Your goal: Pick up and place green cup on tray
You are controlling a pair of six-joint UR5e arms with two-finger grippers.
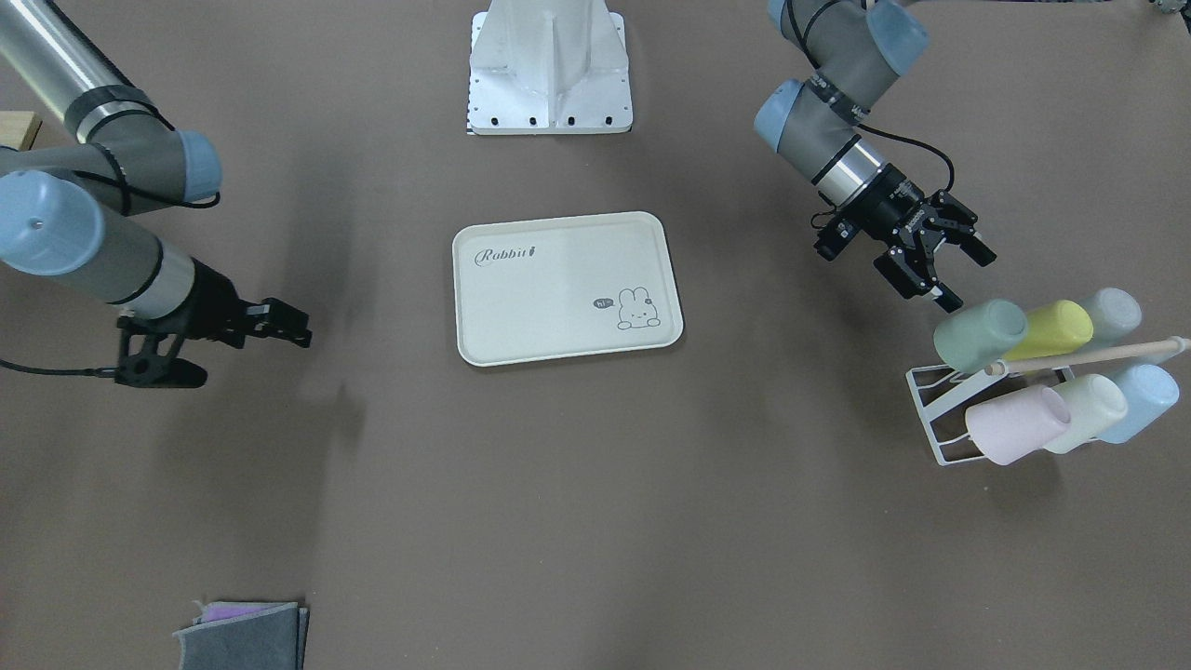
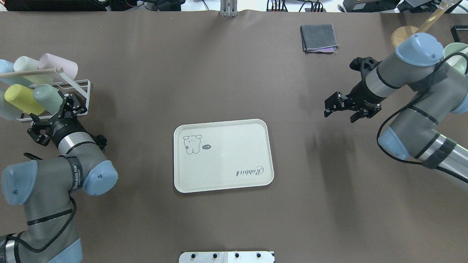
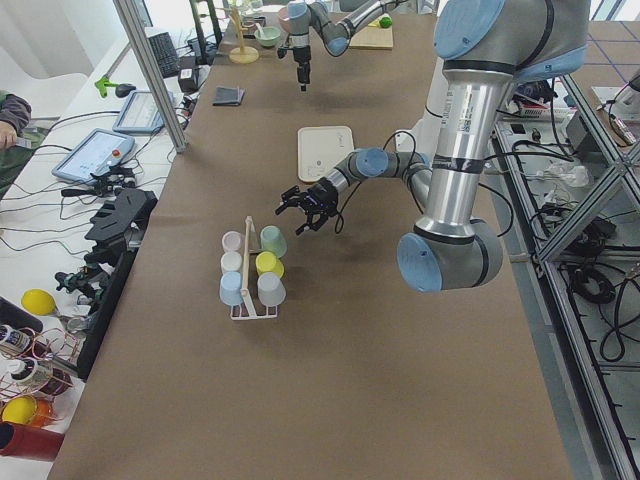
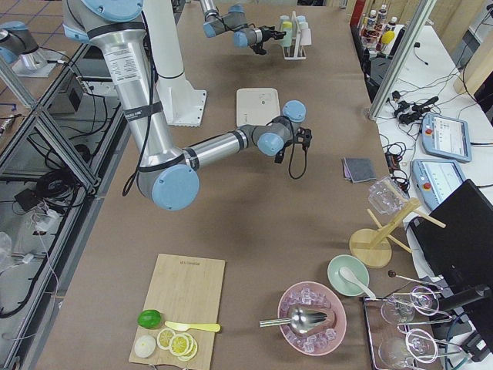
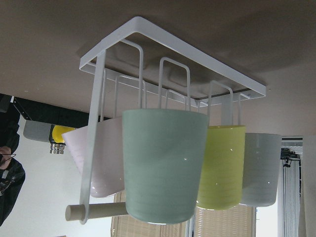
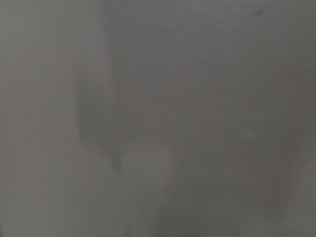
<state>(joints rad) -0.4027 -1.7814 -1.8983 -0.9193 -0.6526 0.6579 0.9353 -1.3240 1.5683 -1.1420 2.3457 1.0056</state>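
Observation:
The green cup (image 1: 979,333) hangs upside down on a white wire rack (image 1: 930,419) at my left end of the table, next to a yellow cup (image 1: 1051,330). It fills the middle of the left wrist view (image 5: 163,163) and shows in the overhead view (image 2: 47,98). My left gripper (image 1: 963,274) is open, just short of the cup's side and not touching it; it also shows from overhead (image 2: 51,114). The cream tray (image 1: 549,307) with the "Rabbit" script lies bare at the table's middle (image 2: 234,153). My right gripper (image 2: 329,107) hovers open and empty over bare table.
The rack also holds a pink cup (image 1: 1019,423), a pale whitish-green cup (image 1: 1089,409), a blue cup (image 1: 1144,400) and a grey-blue cup (image 1: 1112,312). A folded grey cloth (image 2: 318,36) lies at the far edge. A wooden stand (image 2: 404,34) is behind my right arm.

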